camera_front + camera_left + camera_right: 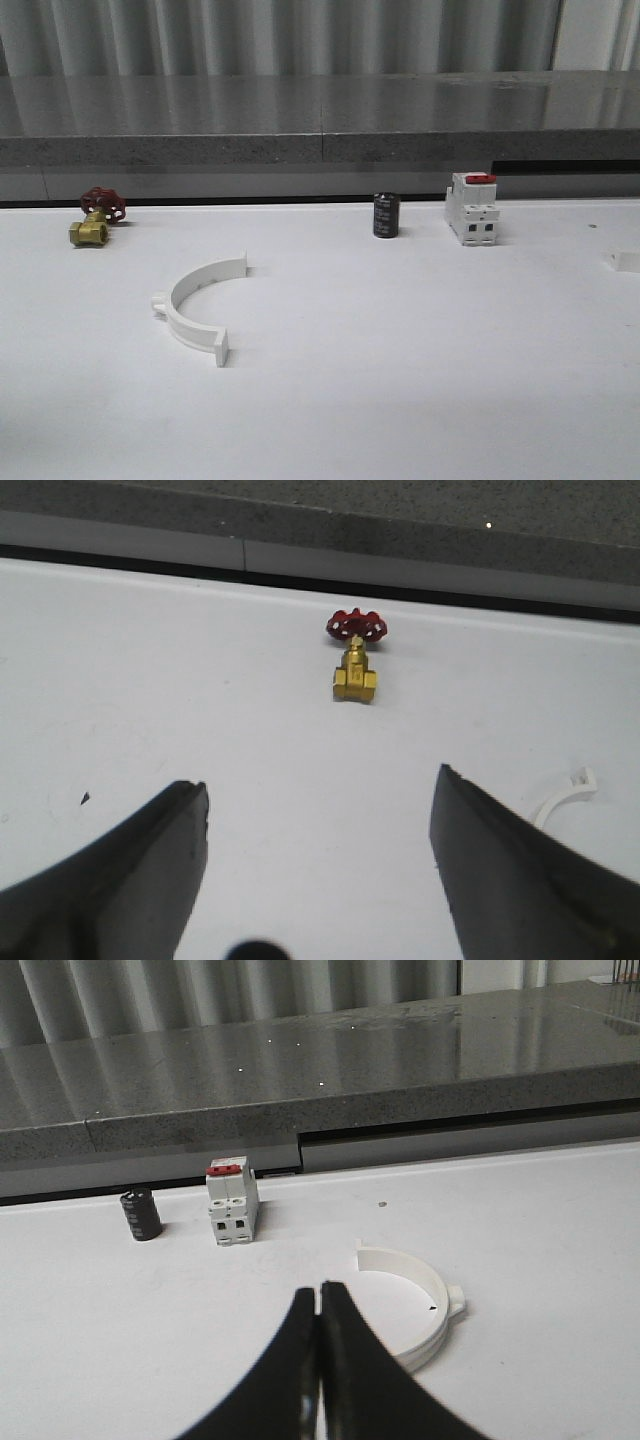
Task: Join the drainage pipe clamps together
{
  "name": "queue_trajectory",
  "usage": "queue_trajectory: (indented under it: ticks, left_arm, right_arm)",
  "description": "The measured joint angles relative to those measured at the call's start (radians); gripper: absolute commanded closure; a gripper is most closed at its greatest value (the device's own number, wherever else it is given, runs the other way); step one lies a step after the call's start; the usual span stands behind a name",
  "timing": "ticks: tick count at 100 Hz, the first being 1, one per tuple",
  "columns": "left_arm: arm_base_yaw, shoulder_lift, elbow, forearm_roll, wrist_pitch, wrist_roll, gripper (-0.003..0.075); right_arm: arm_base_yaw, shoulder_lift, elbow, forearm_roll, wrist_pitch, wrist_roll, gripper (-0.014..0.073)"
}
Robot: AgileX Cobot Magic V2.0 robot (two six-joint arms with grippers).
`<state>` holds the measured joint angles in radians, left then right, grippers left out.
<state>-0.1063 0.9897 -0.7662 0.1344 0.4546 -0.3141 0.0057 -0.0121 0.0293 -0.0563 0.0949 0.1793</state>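
Clamps lie well apart on the bench (420, 400): one half (197, 301) left of centre, open side facing right; other half (415, 1305) just beside the right hand (319, 1295), whose fingers are pressed together, empty. Left hand (318, 810) is spread wide, empty, first half's tip (565, 792) just off one finger. Each half lies nearer its own-side arm.

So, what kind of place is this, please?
Probably a lab or workshop test bench: a plain white table before a grey stone-like ledge, set out with hardware samples, namely a brass valve, a circuit breaker and a pipe clamp half.
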Motion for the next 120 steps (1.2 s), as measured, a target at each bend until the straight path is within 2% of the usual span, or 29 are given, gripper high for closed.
queue_trajectory:
  ticks: [10,27,29,41,56,70,89,111,120]
  left_arm:
    - [0.003,-0.108,0.081,-0.004,-0.002,0.000,0.0395]
    - [0.003,-0.274,0.190,-0.013,-0.002,0.000,0.0721]
    - [0.003,-0.286,0.197,-0.013,-0.002,0.000,0.0740]
    - [0.003,-0.357,0.243,-0.011,-0.002,0.000,0.0741]
    - [0.003,-0.374,0.254,-0.011,-0.004,0.000,0.0741]
    - [0.003,-0.377,0.254,-0.011,-0.004,0.000,0.0741]
    - [0.003,-0.377,0.254,-0.011,-0.004,0.000,0.0741]
    - [0.003,-0.377,0.254,-0.011,-0.004,0.000,0.0741]
    - [0.003,-0.377,0.254,-0.011,-0.004,0.000,0.0741]
  right_arm:
    - [0.000,0.000,0.000,0.000,-0.004,0.000,0.0661]
    - [0.000,0.000,0.000,0.000,-0.021,0.000,0.0661]
    - [0.000,0.000,0.000,0.000,-0.021,0.000,0.0661]
    - [0.000,0.000,-0.026,0.006,0.018,0.000,0.0661]
    - [0.000,0.049,-0.150,0.049,0.114,0.000,0.0661]
    - [0.000,0.220,-0.313,0.066,0.268,0.000,0.0661]
    - [0.000,0.550,-0.539,0.066,0.456,0.000,0.0661]
    - [0.000,0.844,-0.655,0.068,0.448,0.000,0.0652]
    - [0.000,0.934,-0.658,0.068,0.427,0.000,0.0564]
